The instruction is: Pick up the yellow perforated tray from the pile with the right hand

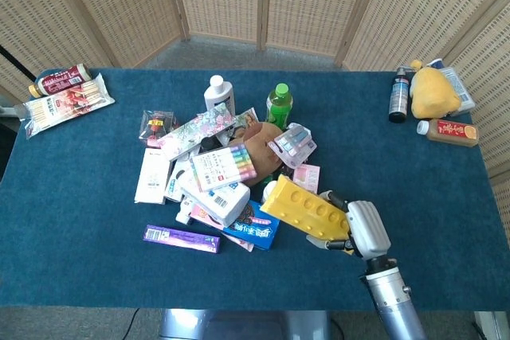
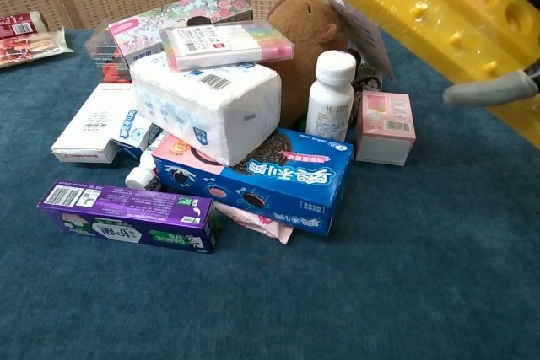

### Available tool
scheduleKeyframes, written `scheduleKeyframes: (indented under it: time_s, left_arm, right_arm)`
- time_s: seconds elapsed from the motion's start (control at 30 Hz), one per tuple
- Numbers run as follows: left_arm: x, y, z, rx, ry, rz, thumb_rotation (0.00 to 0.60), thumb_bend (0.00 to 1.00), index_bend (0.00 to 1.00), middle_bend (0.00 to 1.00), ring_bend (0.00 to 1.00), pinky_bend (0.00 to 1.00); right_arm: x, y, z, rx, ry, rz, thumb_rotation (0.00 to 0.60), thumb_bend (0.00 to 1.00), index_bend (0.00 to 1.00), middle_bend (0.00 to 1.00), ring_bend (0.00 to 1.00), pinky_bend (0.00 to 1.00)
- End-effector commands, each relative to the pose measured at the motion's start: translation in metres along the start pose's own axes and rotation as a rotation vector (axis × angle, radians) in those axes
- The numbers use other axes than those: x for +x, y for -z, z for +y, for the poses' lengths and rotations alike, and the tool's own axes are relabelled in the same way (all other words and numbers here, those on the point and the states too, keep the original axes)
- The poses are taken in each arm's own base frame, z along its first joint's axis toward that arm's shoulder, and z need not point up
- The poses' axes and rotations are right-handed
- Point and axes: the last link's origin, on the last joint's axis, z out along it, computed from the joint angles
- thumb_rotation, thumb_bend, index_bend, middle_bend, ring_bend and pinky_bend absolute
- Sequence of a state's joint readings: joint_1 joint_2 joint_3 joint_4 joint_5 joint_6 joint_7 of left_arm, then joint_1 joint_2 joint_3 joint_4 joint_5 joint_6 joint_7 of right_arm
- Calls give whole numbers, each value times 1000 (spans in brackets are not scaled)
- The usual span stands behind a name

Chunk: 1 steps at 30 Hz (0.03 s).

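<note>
The yellow perforated tray (image 1: 305, 209), a long block with round holes, hangs in the air to the right of the pile. My right hand (image 1: 360, 228) grips its right end, fingers holding its near and far long sides. In the chest view the tray (image 2: 430, 8) fills the upper right corner, well above the table, with one grey fingertip (image 2: 494, 88) showing at its near side. The left hand appears in neither view.
The pile holds a white tissue pack (image 2: 207, 107), a blue cookie box (image 2: 266, 179), a purple box (image 2: 126, 215), a white pill bottle (image 2: 331, 94), a pink box (image 2: 385, 128) and a brown plush (image 2: 304, 35). Bottles and a yellow plush (image 1: 433, 91) stand far right.
</note>
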State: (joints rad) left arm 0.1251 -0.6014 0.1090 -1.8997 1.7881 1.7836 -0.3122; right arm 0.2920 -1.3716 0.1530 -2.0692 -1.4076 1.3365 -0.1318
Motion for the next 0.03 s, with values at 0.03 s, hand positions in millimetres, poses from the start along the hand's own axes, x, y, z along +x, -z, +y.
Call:
scheduleKeyframes:
  time_s: [0.03]
  left_arm:
    - [0, 0, 0, -1, 1, -1, 600, 0, 0, 0, 0, 0]
  right_arm:
    - [7, -2, -9, 22, 12, 13, 600, 0, 478, 793, 669, 761]
